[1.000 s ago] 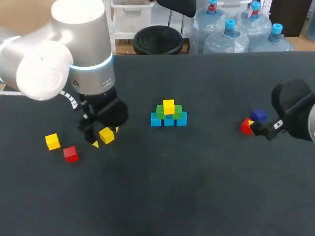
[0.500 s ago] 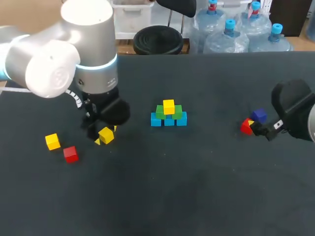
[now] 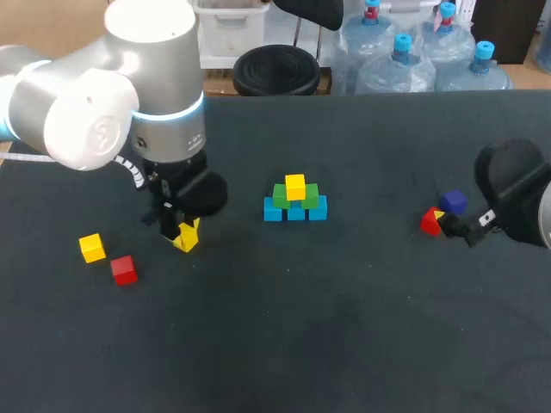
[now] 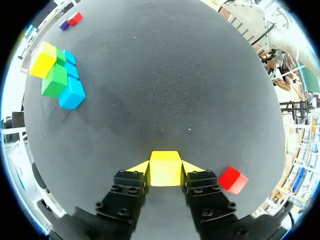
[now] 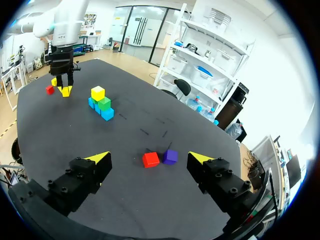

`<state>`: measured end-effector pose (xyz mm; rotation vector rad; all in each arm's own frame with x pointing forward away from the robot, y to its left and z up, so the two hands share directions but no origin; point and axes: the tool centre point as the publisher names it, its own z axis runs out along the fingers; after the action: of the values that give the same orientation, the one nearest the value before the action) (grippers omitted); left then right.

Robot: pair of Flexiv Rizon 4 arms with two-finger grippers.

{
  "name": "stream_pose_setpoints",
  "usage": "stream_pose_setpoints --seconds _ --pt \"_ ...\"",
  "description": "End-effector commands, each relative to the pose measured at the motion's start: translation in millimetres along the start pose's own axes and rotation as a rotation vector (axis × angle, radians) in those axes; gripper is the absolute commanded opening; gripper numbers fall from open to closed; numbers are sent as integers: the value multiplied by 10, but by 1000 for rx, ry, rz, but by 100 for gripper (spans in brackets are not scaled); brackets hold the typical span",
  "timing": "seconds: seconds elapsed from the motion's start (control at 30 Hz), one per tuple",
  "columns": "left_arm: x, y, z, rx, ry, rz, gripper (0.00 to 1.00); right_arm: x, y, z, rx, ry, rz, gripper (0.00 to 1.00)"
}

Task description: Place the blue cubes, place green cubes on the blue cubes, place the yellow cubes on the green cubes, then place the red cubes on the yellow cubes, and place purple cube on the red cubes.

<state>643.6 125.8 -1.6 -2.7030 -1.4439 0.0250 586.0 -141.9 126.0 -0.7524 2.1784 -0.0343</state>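
Yellow cube [image 4: 165,171] pinched in left tool [image 4: 165,166]

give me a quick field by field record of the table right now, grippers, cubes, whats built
left gripper: shut on held yellow cube, a finger against each side
right gripper: open, touching nothing
ahead of right gripper: right red cube beside purple cube, on the table
built so far: three blue cubes in a row, two green cubes on them, top yellow cube
loose near left arm: loose yellow cube, left red cube, apart
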Motion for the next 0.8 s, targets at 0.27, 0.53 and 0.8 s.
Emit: stream_pose_setpoints --seconds 0.27,0.53,0.8 --pt "-110 90 -568 91 -47 -157 0 21 0 9 0 -11 2 100" --pt "-145 199 -834 107 -61 -218 0 21 0 9 0 -11 2 100" --pt "-201 369 -953 112 -117 -290 0 21 0 9 0 -11 2 100"
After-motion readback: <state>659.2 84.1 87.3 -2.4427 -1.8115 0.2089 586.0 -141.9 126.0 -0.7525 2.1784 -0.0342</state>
